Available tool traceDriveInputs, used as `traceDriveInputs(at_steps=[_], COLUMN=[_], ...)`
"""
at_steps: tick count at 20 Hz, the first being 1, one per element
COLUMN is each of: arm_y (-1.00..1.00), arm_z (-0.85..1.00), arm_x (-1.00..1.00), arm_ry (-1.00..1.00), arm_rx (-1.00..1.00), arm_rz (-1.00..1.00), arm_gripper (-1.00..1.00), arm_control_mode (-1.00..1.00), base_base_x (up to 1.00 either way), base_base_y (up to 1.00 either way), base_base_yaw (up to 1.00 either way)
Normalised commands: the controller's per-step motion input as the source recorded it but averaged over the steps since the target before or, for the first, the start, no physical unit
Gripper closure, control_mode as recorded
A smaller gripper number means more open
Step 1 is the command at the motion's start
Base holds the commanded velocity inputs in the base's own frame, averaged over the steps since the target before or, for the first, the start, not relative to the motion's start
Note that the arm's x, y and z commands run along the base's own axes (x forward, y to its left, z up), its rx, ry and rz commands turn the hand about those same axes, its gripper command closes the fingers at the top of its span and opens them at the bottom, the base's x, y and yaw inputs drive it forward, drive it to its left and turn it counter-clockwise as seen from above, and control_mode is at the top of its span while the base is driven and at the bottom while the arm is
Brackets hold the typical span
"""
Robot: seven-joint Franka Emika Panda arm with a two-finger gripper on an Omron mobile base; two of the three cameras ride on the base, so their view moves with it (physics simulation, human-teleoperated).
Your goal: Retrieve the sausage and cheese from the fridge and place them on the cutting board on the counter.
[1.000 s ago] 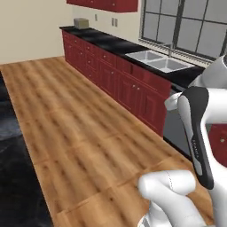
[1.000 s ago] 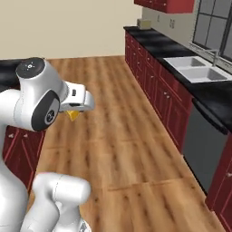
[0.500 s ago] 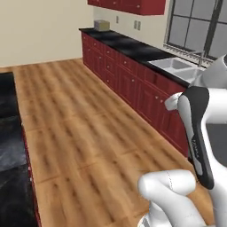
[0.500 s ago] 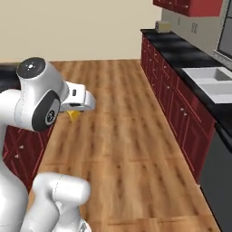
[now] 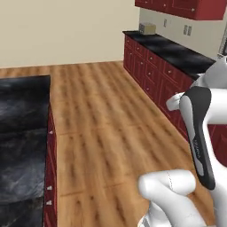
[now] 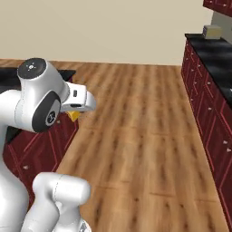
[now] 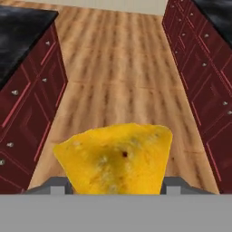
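One wedge of cheese point(image 7: 115, 158), yellow-orange and pocked, pinched in the gripper point(image 7: 115, 183), with a grey pad point(image 7: 58, 186) flush against its left flank and another against its right, broad edge away from the hand and narrow end down between the pads. Seen from the right base view as a small yellow corner point(image 6: 73, 115) poking out just beneath the white hand point(image 6: 78, 100), carried in the air above the floor point(image 6: 136, 136) and touching nothing else. Ahead of the hand, a long strip of wood flooring running away toward a pale wall point(image 6: 113, 31). To the hand's left, a black marbled counter point(image 7: 20, 31) over dark red cabinets point(image 7: 27, 104) with small round knobs, close alongside. To the hand's right, a second run of dark red cabinets point(image 7: 199, 77) under another black top point(image 5: 177, 53), farther off across the floor. Far ahead and right, at the end of that counter near the wall, a small tan box-like object point(image 6: 212, 31), too small to identify. Above it, red wall cabinets point(image 5: 186, 6). Well clear of both counters, with open floor below the cheese and on every side of the hand.
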Motion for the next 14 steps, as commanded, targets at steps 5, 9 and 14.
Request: traceDriveInputs(at_steps=[5, 9, 14], arm_y=[0.0, 0.0, 0.0], arm_z=[0.0, 0.0, 0.0], arm_x=[0.0, 0.0, 0.0], arm_ry=[0.0, 0.0, 0.0], arm_rx=[0.0, 0.0, 0.0], arm_rz=[0.0, 0.0, 0.0], arm_gripper=[1.0, 1.0, 1.0], arm_control_mode=[1.0, 1.0, 1.0], base_base_x=[1.0, 1.0, 1.0], base_base_y=[-0.87, -0.76, -0.28], base_base_yaw=[0.19, -0.13, 0.0])
